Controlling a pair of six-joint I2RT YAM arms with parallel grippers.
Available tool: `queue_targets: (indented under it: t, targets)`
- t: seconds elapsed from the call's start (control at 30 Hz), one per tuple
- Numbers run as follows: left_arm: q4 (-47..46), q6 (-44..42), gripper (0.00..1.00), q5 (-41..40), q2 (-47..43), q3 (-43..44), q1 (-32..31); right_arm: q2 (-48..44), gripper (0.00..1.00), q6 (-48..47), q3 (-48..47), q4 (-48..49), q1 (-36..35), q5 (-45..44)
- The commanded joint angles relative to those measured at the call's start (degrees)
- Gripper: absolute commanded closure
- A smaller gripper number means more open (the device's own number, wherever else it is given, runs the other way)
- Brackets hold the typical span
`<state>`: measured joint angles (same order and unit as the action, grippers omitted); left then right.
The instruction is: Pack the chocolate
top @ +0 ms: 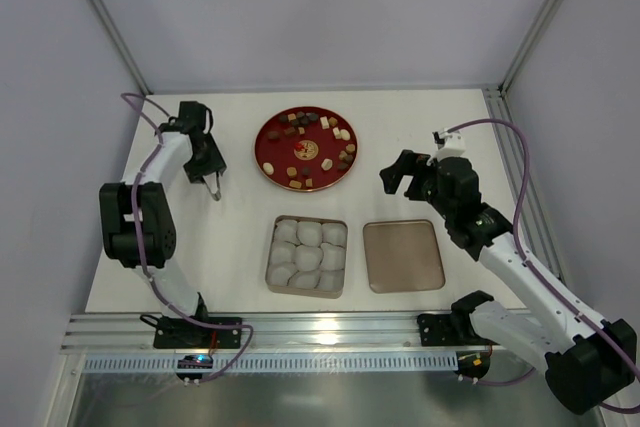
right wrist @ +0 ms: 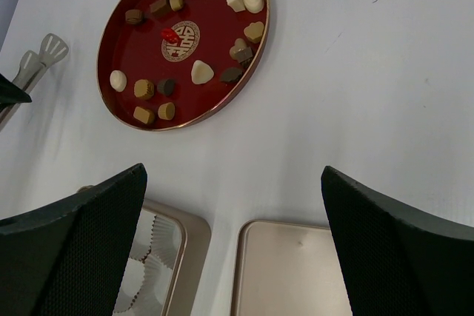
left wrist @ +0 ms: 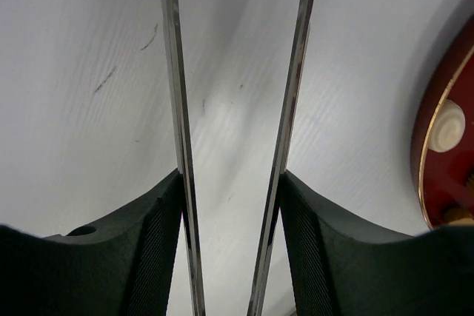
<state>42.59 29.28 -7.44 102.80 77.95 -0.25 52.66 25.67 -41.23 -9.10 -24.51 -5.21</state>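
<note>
The chocolate (top: 340,133) lies as several small brown, tan and cream pieces, plus a red one (right wrist: 168,34), on a round red plate (top: 283,150) at the back centre. My left gripper (top: 213,183) hovers left of the plate, shut on metal tongs (left wrist: 174,72) whose two blades stand apart with nothing between them. The tong tips (right wrist: 41,55) point down at the bare table. In the left wrist view a cream piece (left wrist: 448,125) shows on the plate's edge (left wrist: 426,153). My right gripper (top: 400,175) hangs open and empty right of the plate, above the table (right wrist: 233,175).
A gold tray (top: 275,257) filled with white paper cups (top: 307,255) sits in front of the plate. Its flat lid (top: 403,256) lies to the right. Both also show in the right wrist view, the tray (right wrist: 189,238) and the lid (right wrist: 296,271).
</note>
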Motion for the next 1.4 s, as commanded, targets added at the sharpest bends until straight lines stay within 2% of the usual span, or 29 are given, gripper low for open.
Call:
queue_targets:
  t: [0.0, 0.27, 0.6, 1.17, 1.37]
  targets:
    - [2.2, -1.4, 0.47, -0.1, -4.4, -0.2, -1.5, 0.6, 0.00, 0.2, -0.4, 1.1, 0.3, 0.3]
    - [4.4, -2.2, 0.46, 0.3, -10.9, -1.8, -2.0, 0.8, 0.00, -0.2, -0.8, 0.6, 0.3, 0.0]
    - [8.8, -3.3, 0.46, 2.7, -15.4, 0.8, -2.8, 1.7, 0.00, 0.3, -0.7, 0.9, 0.2, 0.5]
    - [10.7, -4.9, 0.46, 2.8, -15.2, 3.5, -4.1, 2.5, 0.00, 0.3, -0.9, 1.0, 0.2, 0.7]
    - [12.1, -4.7, 0.46, 2.5, -15.4, 6.8, -6.5, 3.0, 0.00, 0.3, -1.2, 0.8, 0.2, 0.6]
